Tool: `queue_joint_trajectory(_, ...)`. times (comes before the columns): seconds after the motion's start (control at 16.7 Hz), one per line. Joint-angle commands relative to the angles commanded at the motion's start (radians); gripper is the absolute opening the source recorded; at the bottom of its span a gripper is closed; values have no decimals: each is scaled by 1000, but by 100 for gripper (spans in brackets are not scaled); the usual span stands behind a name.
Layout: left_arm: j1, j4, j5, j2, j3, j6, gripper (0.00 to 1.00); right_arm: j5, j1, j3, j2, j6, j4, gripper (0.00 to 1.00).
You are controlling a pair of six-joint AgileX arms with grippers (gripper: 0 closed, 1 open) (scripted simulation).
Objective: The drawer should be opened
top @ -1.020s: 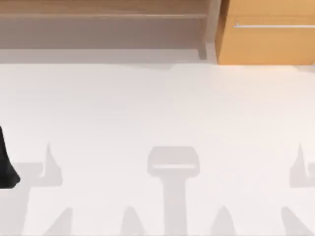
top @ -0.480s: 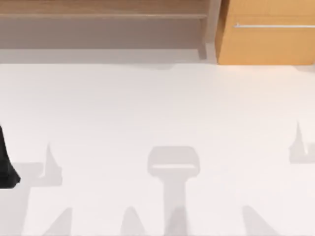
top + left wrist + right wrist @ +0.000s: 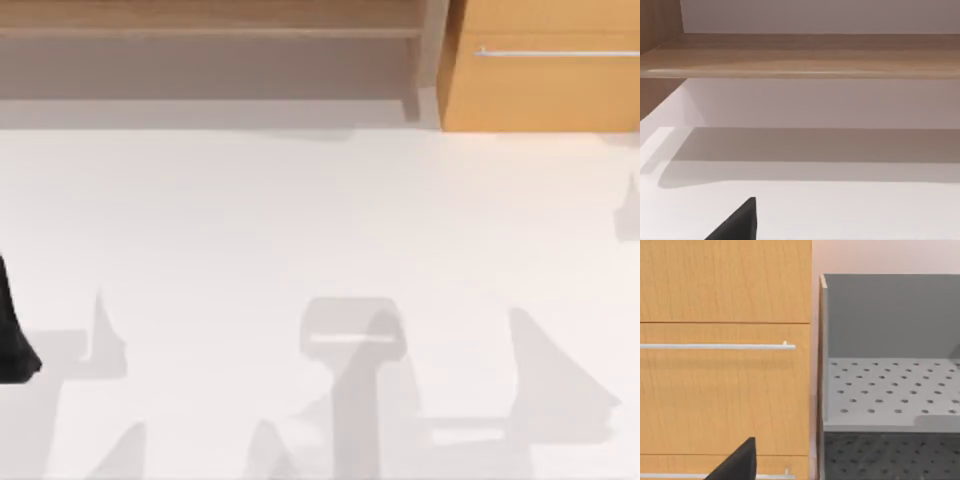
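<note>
Drawer, closed, cut off at the table's right edge.

The left arm sat at the far left edge of the table in the top view, just a dark sliver of it poking in, about halfway between near and far. A dark fingertip of the left gripper stuck into its own wrist view. The right gripper's fingertip showed the same way in the right wrist view.
</note>
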Motion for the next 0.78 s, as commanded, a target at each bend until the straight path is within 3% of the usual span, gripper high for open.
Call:
queue_joint_trajectory(0.3,0,0,0,0,0,0,100,-51,-54,74,125,3,49,100)
queue_joint_trajectory(0.78,0,0,0,0,0,0,100,-22,-18,101,185,-63,105,100)
